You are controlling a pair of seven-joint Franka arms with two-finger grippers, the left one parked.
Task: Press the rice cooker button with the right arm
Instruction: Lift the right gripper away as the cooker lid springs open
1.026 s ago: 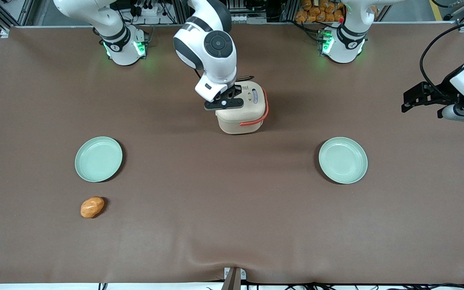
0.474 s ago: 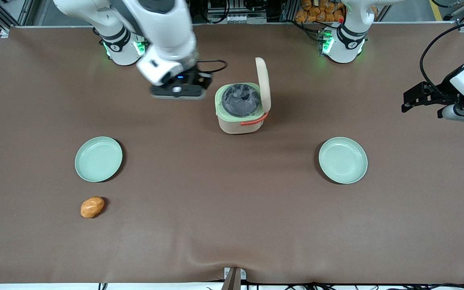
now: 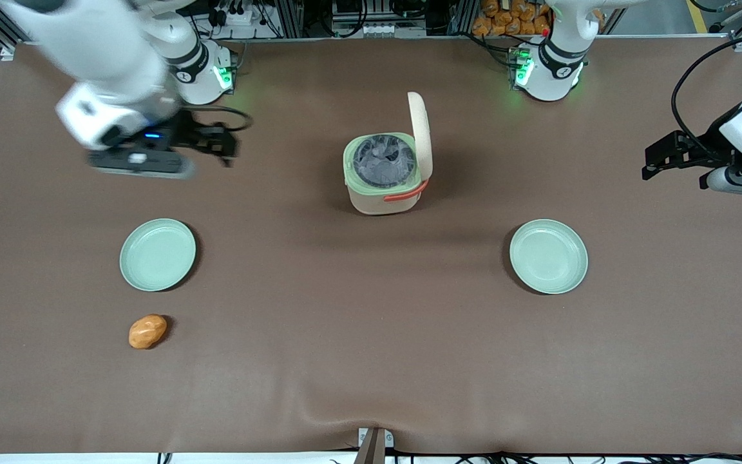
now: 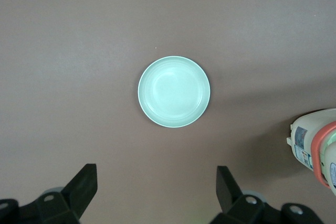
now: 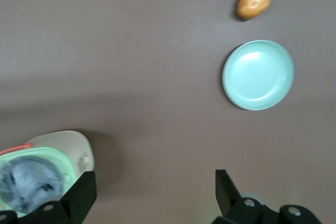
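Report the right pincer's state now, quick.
Right pincer: open, holding nothing, above the table toward the working arm's end, away from the cooker.

I see the right arm (image 3: 97, 61) reaching in from the upper left of the front frame, its white wrist tilted downward. The gripper (image 3: 216, 143) hangs above the table, blue wrist light lit. In the wrist view its two black fingers (image 5: 79, 195) stand wide apart, holding nothing.
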